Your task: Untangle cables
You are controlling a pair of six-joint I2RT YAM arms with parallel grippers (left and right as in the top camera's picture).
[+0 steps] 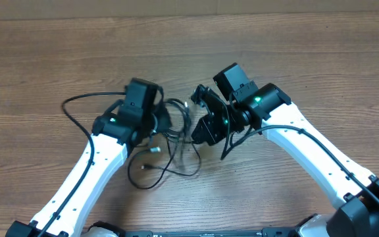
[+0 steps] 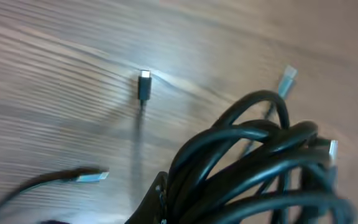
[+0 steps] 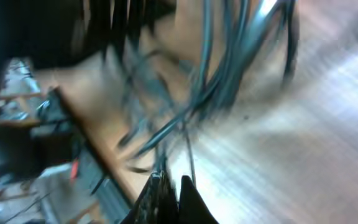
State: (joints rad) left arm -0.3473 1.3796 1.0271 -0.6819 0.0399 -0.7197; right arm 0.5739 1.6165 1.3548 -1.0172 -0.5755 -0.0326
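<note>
Overhead view blurred at the left gripper and hanging cables but evenly lit, only faint soft shadows beside the cables [image 1: 87,97] on the table [image 1: 45,39]; left wrist view hazy, a bright glare patch on the table by one plug [image 2: 143,86]; right wrist view badly smeared (streaks everywhere), cables mere dark blurs.
</note>
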